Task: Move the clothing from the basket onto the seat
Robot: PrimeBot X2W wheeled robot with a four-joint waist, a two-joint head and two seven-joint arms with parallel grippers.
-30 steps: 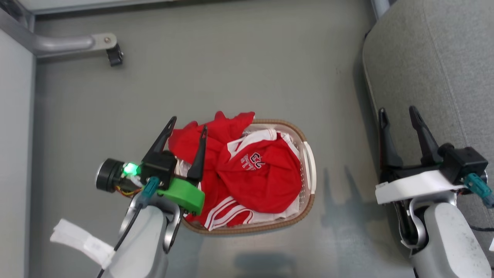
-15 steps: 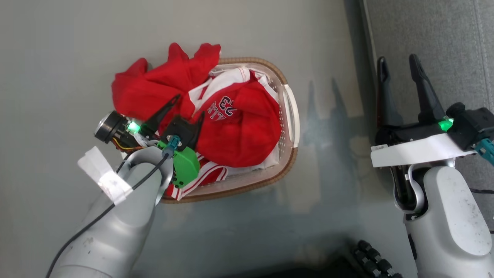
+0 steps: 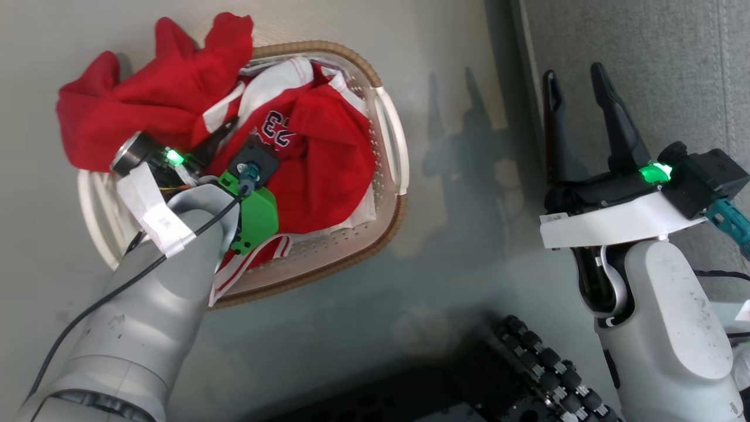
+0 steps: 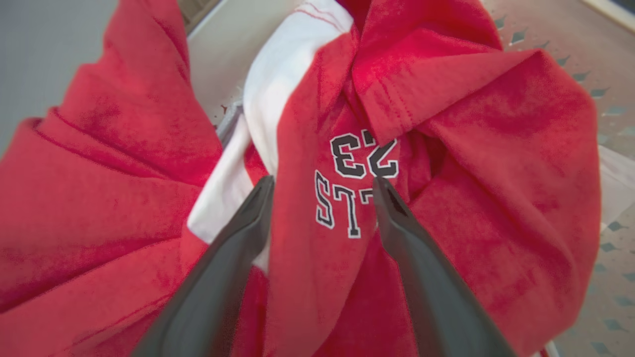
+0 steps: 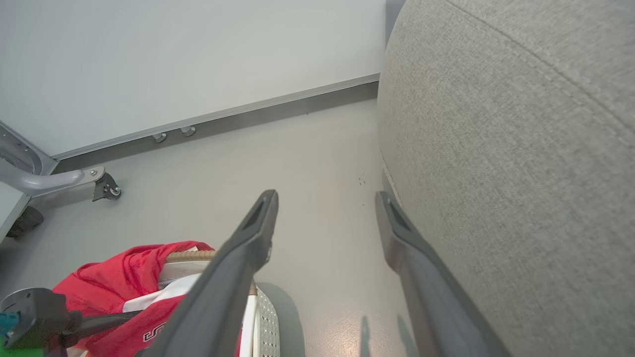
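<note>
Currently left pincer (image 4: 323, 181) wide apart, pressed into clothing (image 4: 496, 148); right pincer (image 3: 573, 73) apart, empty.

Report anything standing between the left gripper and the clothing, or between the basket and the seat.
Nothing visible. The left gripper, open, straddles a fold of the red jersey in the basket. Only bare floor separates basket and seat; the open right gripper hangs by the seat's edge, near that path.
</note>
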